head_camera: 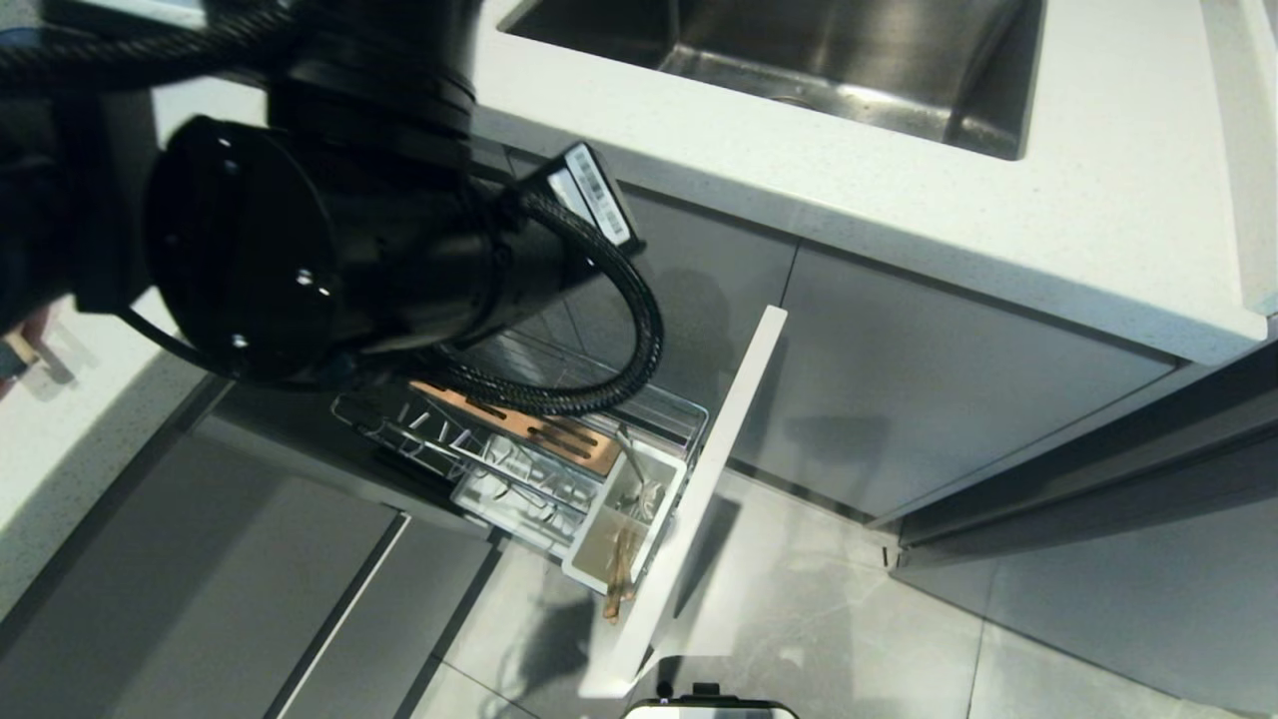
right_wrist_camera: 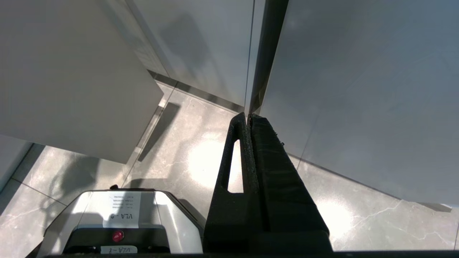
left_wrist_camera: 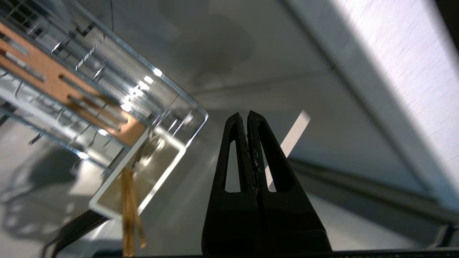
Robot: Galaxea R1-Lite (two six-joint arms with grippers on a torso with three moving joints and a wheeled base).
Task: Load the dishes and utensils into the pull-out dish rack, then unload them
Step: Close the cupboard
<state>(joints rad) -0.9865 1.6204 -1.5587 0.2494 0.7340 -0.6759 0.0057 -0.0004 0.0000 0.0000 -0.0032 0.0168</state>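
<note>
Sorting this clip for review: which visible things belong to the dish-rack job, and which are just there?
Job: pull-out dish rack, chopsticks and spoon in its white cup, left gripper shut and empty.
Bystanders: steel sink, countertop, parked right gripper.

Light: bright, glaring off the countertop (head_camera: 998, 180) and floor (right_wrist_camera: 208, 161)
Shadows: soft on cabinet fronts and tiles
Blur: pull-out dish rack (left_wrist_camera: 89, 89) smeared beside the left gripper (left_wrist_camera: 247, 116)
Head view: left arm (head_camera: 300, 250) dark, near
</note>
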